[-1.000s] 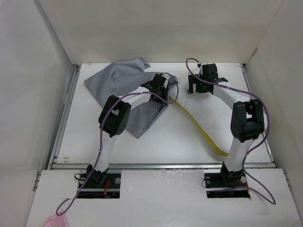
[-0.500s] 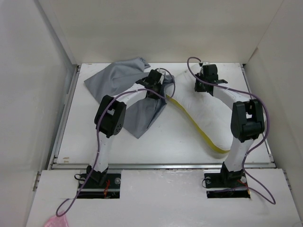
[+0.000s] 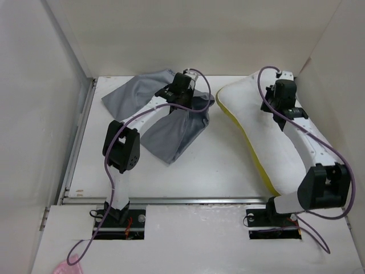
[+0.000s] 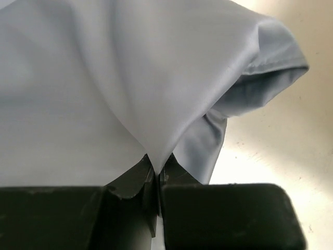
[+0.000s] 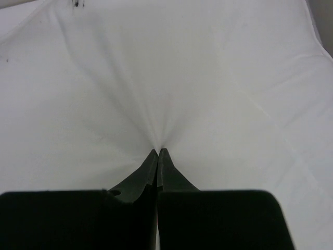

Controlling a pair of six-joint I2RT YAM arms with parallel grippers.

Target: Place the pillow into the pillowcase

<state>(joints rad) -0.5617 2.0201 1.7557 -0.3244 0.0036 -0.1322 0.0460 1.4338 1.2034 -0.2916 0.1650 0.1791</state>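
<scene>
The grey pillowcase [image 3: 154, 114] lies wrinkled across the back left of the table. My left gripper [image 3: 181, 87] is shut on a pinch of its cloth; in the left wrist view the grey fabric [image 4: 130, 78] rises tent-like from the closed tips [image 4: 157, 162]. The white pillow [image 3: 268, 142] with its yellow band [image 3: 251, 154] stretches along the right side, its far end lifted. My right gripper [image 3: 279, 97] is shut on that far end; the white cover [image 5: 166, 78] puckers into the closed tips [image 5: 157, 152].
White enclosure walls [image 3: 51, 85] stand close on the left, back and right. A metal rail [image 3: 194, 200] runs along the table's near edge, in front of the arm bases. A pink scrap [image 3: 67, 267] lies at the bottom left, off the table.
Both grippers have shut on fabric. The left arm has lifted the pillowcase pinch almost straight up. The right arm has swung right and back, raising the pillow's far end.
</scene>
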